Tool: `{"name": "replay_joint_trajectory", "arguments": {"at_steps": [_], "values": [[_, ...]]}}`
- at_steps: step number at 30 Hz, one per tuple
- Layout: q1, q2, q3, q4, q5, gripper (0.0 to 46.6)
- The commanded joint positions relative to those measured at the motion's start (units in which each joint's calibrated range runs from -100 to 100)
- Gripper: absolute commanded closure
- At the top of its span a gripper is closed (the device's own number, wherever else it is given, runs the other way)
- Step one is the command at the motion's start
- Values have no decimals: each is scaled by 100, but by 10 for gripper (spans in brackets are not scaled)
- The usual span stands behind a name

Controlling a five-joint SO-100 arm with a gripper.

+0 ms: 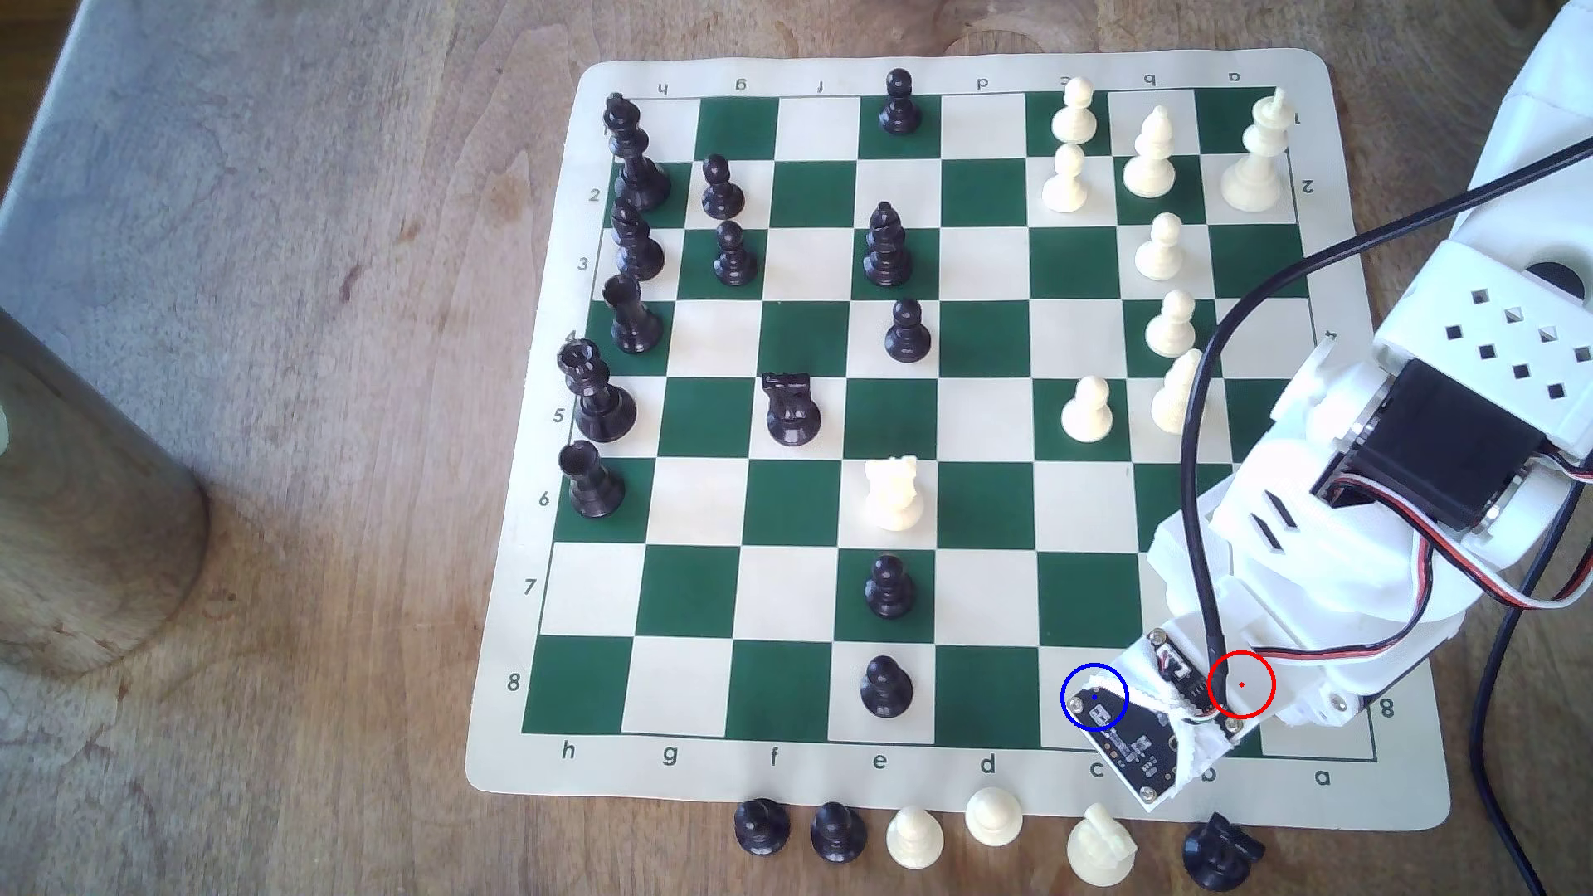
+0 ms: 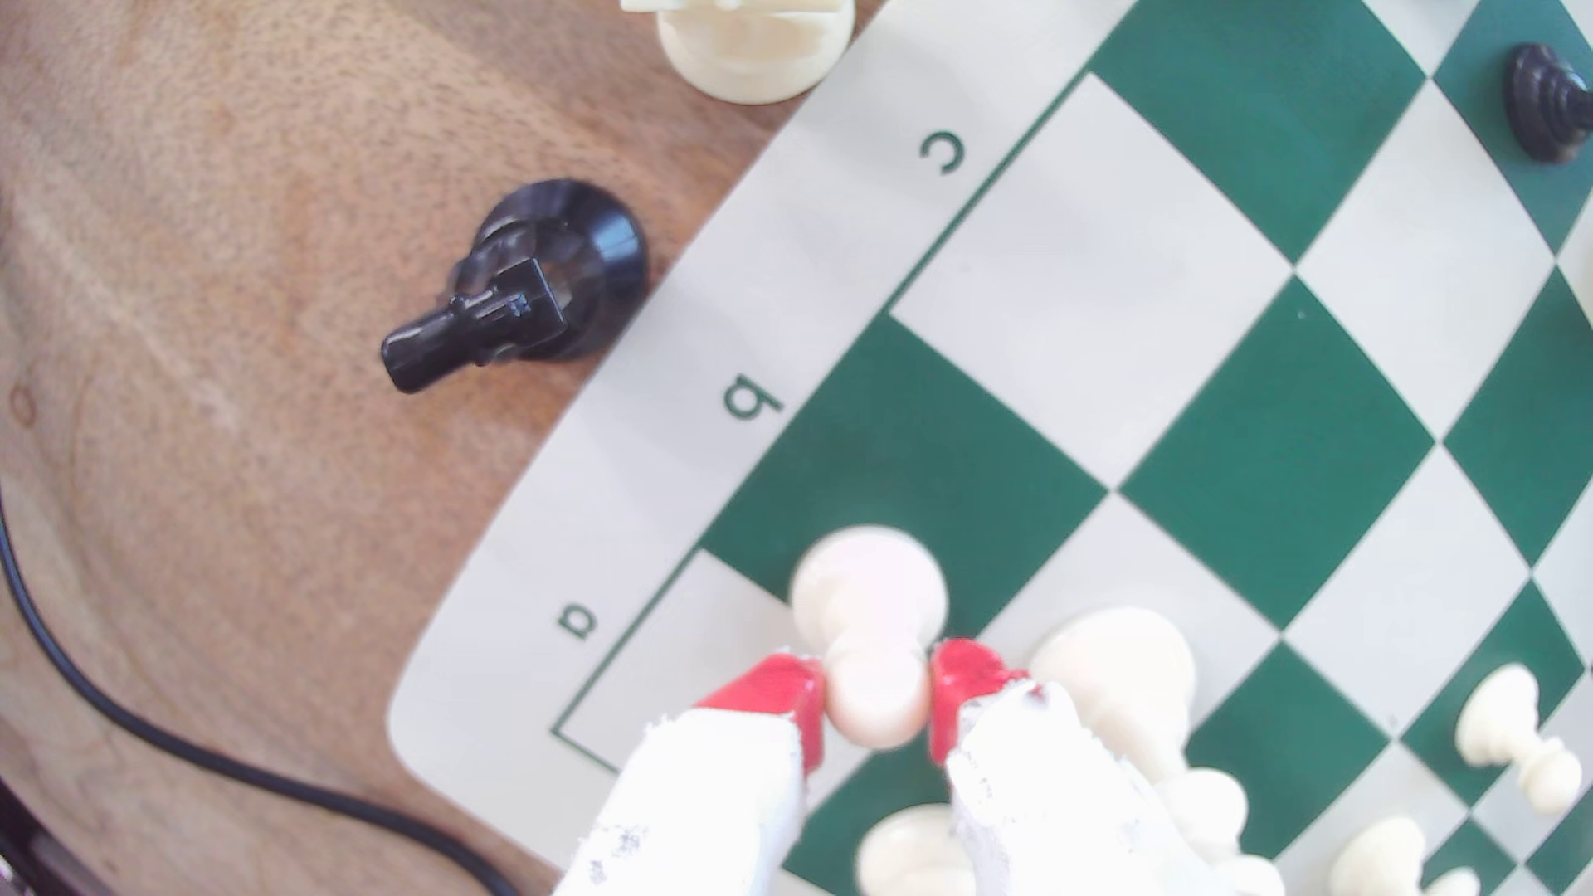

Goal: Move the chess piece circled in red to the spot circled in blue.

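- Your two red-tipped white fingers (image 2: 877,700) are closed to a narrow gap on the neck of the small cream-white plastic pawn with the round ball head (image 2: 869,594); each red pad (image 2: 797,693) appears to touch the stem, so I judge the piece gripped. Whether its base has left the board is hidden.
- The pawn stands upright between the fingers, long axis vertical, over the dark green square in the column lettered b, at the board's edge row. In the exterior view the red ring (image 1: 1241,685) marks that square, under the arm's white wrist housing.
- The relation your move turns on: the cream-coloured square ringed in thin blue with a centre dot (image 1: 1095,698) is the very next square, in the column lettered c of the same row, toward the exterior view's left of the red ring. A short sideways carry along the row should do, by my reading.
- That cream square (image 2: 1090,284) lies bare in the wrist view, nothing standing on it.
- Just behind the fingers crowd other cream pieces (image 2: 1116,672), near enough to brush on a careless swing.
- Off the green-and-cream vinyl chess mat (image 1: 862,65), on the wooden desk (image 1: 302,345), a black piece (image 2: 539,276) stands beside the border at b, and a black cable (image 2: 129,715) trails across the wood.
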Motion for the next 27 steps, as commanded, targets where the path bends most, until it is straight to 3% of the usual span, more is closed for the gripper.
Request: {"name": "replay_joint_trajectory", "arguments": {"at_steps": [1, 14, 27], "values": [[-57, -415, -655, 220, -54, 464], [232, -1230, -1752, 621, -264, 464], [975, -24, -2115, -59, -479, 464]]}}
